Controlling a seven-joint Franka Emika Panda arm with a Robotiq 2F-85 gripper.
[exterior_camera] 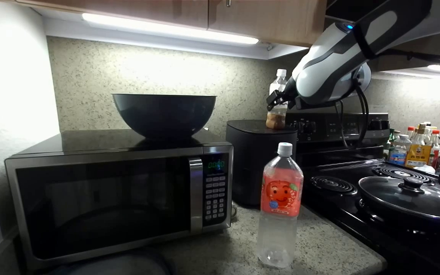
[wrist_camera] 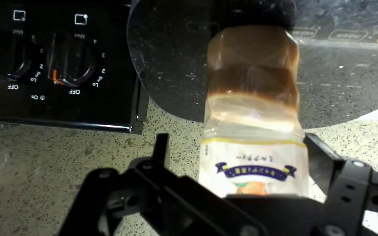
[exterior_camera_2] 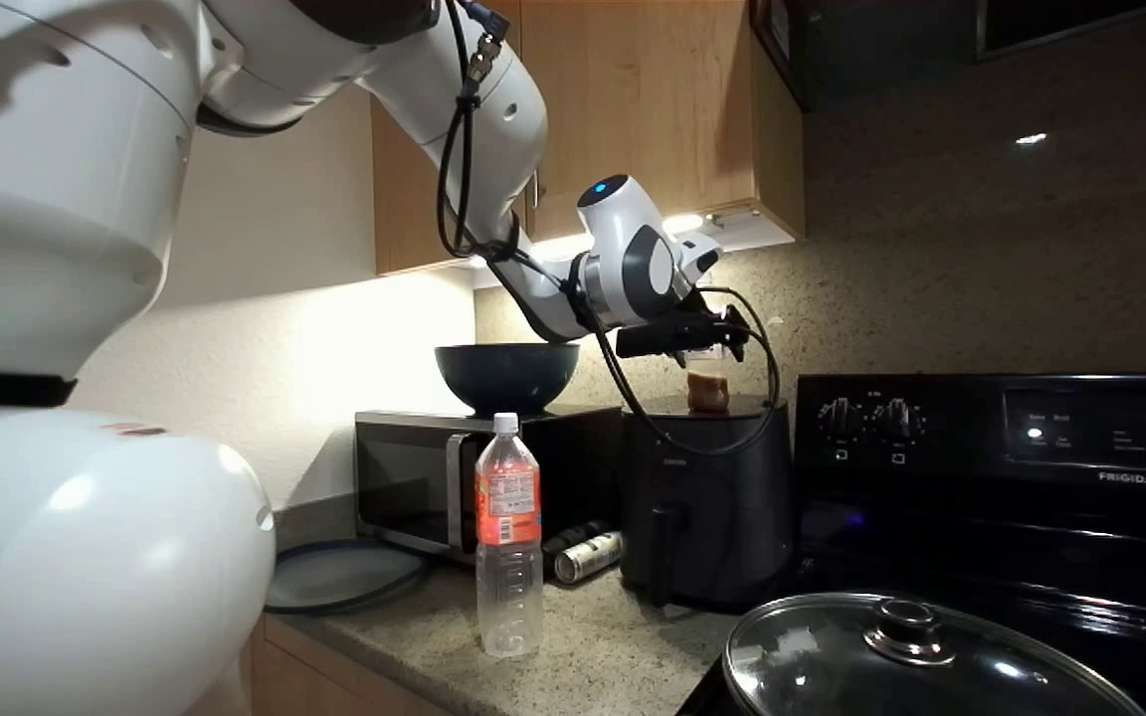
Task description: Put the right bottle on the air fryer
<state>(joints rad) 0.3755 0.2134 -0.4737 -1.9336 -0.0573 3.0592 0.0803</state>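
Small clear plastic bottle with pale label and brownish liquid [wrist_camera: 254, 121]: stood on the flat top of the black, boxy, round-edged air fryer [exterior_camera: 245, 172].
Bottle's long axis: ran vertically, its white cap [exterior_camera: 281, 72] pointing up, its base resting on the air fryer.
Bottle to gripper: stood between the fingers of the black two-fingered gripper [wrist_camera: 236, 137] at label height, cap above them, base below.
Gripper: released, fingers spread wide above the air fryer; a gap showed between the bottle and the finger nearer the black coil-burner stove [wrist_camera: 77, 108]; whether the opposite finger touched the bottle could not be told.
Wrist view: showed a blue ribbon print [wrist_camera: 256, 172] on the label and outlined markings on the air fryer's top.
White robot arm [exterior_camera_2: 618, 219]: with the gripper, hid the bottle's upper part in an exterior view.
Tall clear plastic bottle with red-orange label [exterior_camera_2: 508, 587]: stood upright on the speckled counter [exterior_camera_2: 613, 646] near the air fryer; a smiling fruit face [exterior_camera: 281, 193] showed in an exterior view, a barcode [exterior_camera_2: 506, 529] in an exterior view.
Silver-black microwave [exterior_camera: 101, 202]: stood beside the air fryer, carrying a dark round bowl [exterior_camera: 164, 114].
Printed cylindrical can [exterior_camera_2: 590, 557]: lay on its side just beside the air fryer.
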